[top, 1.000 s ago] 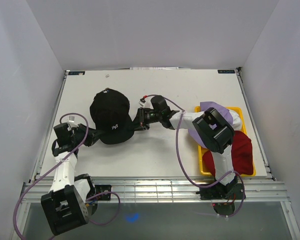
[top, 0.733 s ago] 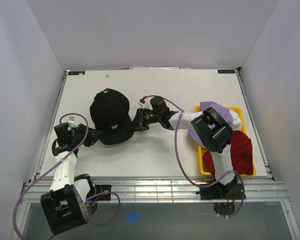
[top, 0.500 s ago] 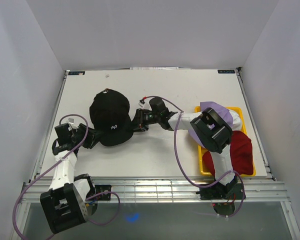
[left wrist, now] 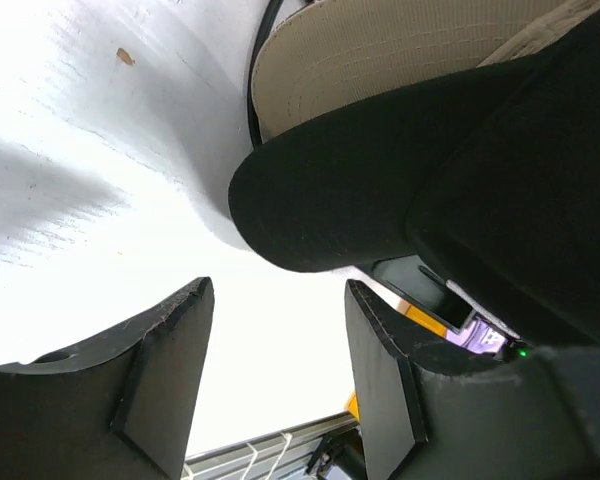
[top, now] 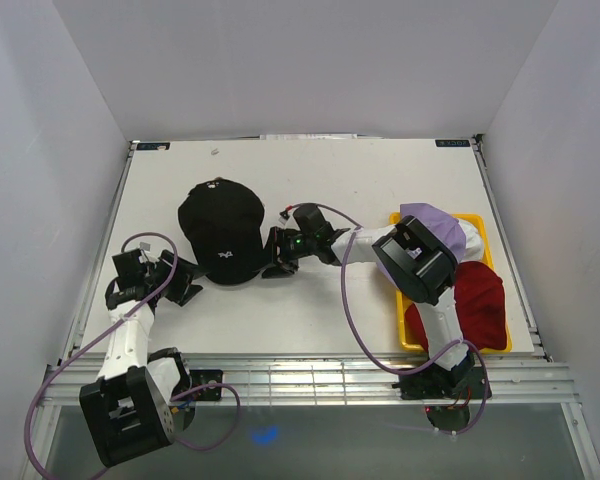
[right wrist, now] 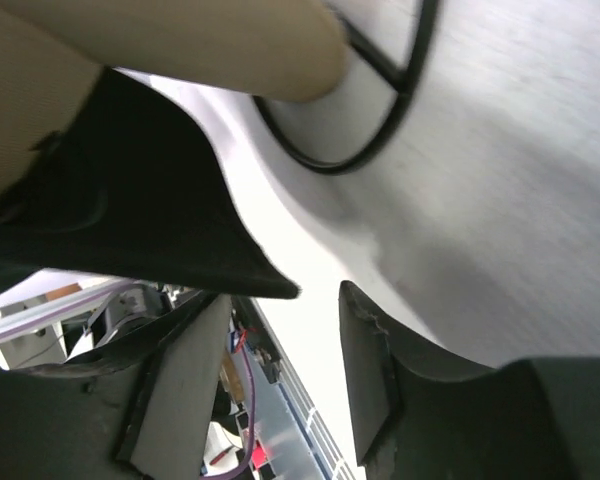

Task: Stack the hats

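Left gripper [left wrist: 280, 292]: fingers spread, nothing between them, only bare white table [top: 380, 180] shows in the gap. The pads are dark, matte and wedge-shaped, with worn edges. It sits low at the near-left side of the black cap [top: 220, 230], just beside the brim and not touching it.

Right gripper [right wrist: 280, 310]: fingers also spread. A thin pointed flap of black fabric overhangs the left finger and reaches into the gap, but it isn't pinched. The gripper is at the cap's right edge.

Black cap: soft matte fabric with a rounded crown and small white logo. It sits on the table left of centre. Its tan lining has a visible woven texture and shows underneath in both wrist views. A thin black curved line runs beside the tan lining; I can't tell what it is.

Yellow tray [top: 477, 225]: rigid rectangular plastic, at the right side of the table, well apart from the black cap. It holds a lavender cap [top: 435, 222] at the far end and a dark red cap [top: 480, 305] at the near end, which bulges over the rim. The right arm partly covers both.
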`<state>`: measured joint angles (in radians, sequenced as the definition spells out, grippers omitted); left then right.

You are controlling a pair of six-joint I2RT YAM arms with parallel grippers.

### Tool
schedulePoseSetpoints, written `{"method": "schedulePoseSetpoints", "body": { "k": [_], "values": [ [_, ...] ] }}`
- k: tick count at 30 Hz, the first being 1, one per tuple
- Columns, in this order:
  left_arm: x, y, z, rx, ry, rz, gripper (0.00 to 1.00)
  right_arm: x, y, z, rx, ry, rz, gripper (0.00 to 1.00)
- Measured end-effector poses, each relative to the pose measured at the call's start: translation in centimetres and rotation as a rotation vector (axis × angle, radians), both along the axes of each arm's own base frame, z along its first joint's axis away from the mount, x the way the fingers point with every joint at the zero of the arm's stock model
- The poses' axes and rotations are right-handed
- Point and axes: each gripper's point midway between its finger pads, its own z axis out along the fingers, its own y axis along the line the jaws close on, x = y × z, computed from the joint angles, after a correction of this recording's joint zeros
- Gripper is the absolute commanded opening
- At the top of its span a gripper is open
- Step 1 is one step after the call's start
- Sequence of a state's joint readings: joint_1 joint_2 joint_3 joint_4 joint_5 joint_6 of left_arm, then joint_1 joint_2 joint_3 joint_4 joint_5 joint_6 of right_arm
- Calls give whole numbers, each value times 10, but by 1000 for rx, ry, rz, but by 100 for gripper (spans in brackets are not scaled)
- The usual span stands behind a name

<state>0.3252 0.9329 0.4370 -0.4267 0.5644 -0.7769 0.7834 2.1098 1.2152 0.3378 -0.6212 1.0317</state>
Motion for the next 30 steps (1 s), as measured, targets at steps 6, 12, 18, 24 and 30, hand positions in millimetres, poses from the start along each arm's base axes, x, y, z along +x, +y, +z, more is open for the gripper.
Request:
{"method": "schedulePoseSetpoints", "body": {
  "k": [6, 12, 18, 24, 30],
  "values": [
    [-1, 0, 4, 1, -3, -2, 65, -3, -4, -12, -45, 21, -6, 59],
    [4, 1, 20, 22, -42, -9, 65, -3, -5, -15, -56, 19, -7, 64],
    [4, 3, 37, 49, -83, -9, 65, -3, -6, -15, -67, 18, -5, 68],
    [8, 5, 59, 81, -142, -17, 65, -1, -5, -13, -67, 9, -2, 70],
    [13, 2, 100, 105, -273, -42, 65, 4, -7, -13, -78, 5, -11, 71]
  ]
}}
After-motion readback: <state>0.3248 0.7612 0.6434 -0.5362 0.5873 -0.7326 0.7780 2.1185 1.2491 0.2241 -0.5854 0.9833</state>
